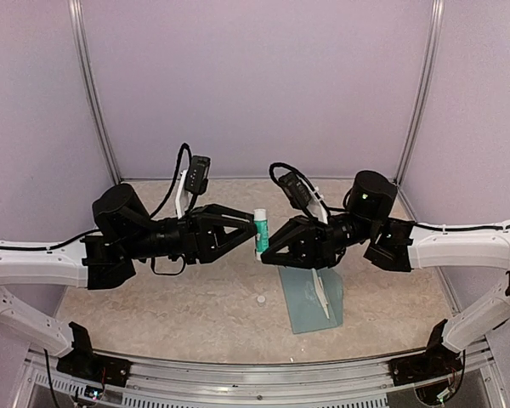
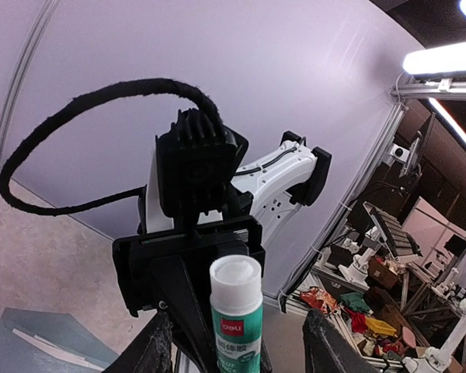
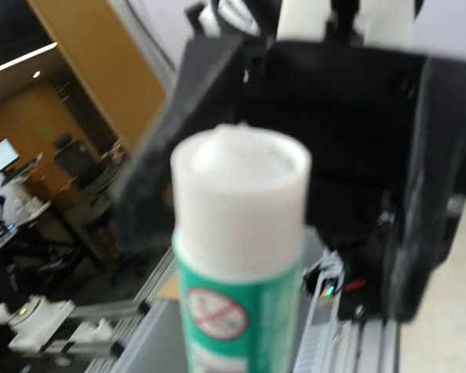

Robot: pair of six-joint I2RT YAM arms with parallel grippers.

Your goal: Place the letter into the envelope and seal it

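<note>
A white-and-green glue stick (image 1: pixel 260 229) stands upright in the air between my two grippers, its cap off and the white glue showing in the right wrist view (image 2: pixel 236 311). My right gripper (image 1: pixel 264 248) is shut on its lower part. My left gripper (image 1: pixel 251 223) is open, with its fingers (image 2: pixel 152 350) either side of the stick and not touching it. The stick fills the blurred right wrist view (image 3: pixel 237 256). The teal envelope (image 1: pixel 310 302) lies flat on the table under the right arm. A narrow pale strip, the letter (image 1: pixel 322 293), shows on it.
A small white cap (image 1: pixel 260 299) lies on the table left of the envelope. The beige tabletop (image 1: pixel 195 297) is walled by pale panels at the back and sides. A metal rail (image 1: pixel 255 374) runs along the near edge.
</note>
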